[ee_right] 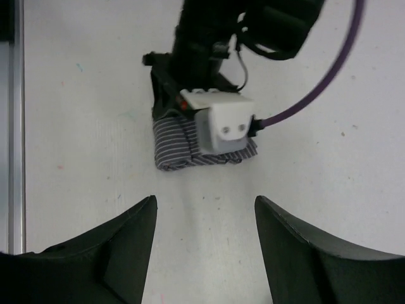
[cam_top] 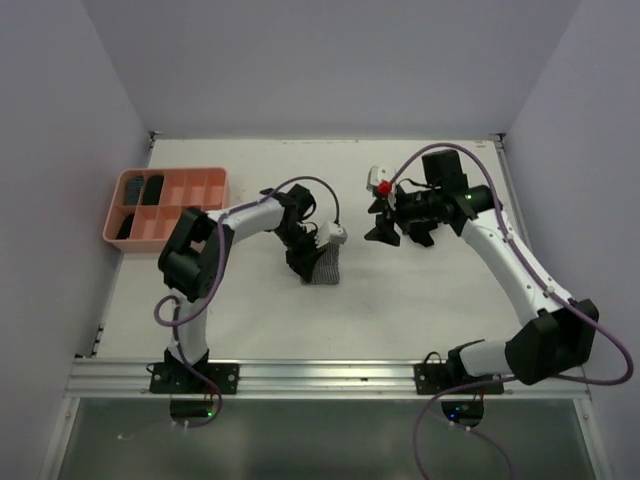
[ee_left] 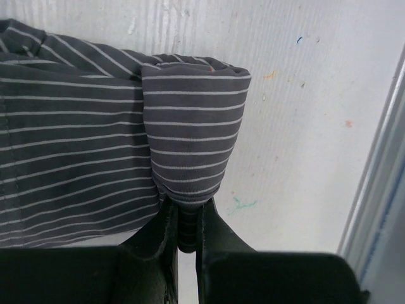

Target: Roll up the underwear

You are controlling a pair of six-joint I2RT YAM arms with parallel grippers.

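Note:
The grey-and-white striped underwear (cam_top: 324, 269) lies folded small at the middle of the table. In the left wrist view its rolled end (ee_left: 193, 136) bulges just beyond my left gripper (ee_left: 185, 218), whose jaws are shut on a pinch of that striped cloth. The left gripper (cam_top: 312, 252) sits right over the garment. My right gripper (cam_top: 385, 228) hangs to the right of it, apart from the cloth, open and empty. In the right wrist view the underwear (ee_right: 174, 147) lies beyond the wide-apart fingers (ee_right: 126, 247), partly under the left wrist camera (ee_right: 221, 125).
A salmon-pink compartment tray (cam_top: 205, 183) stands at the far left, with dark items (cam_top: 152, 188) in some compartments. The metal rail (cam_top: 330, 376) runs along the table's near edge. Purple cables loop off both arms.

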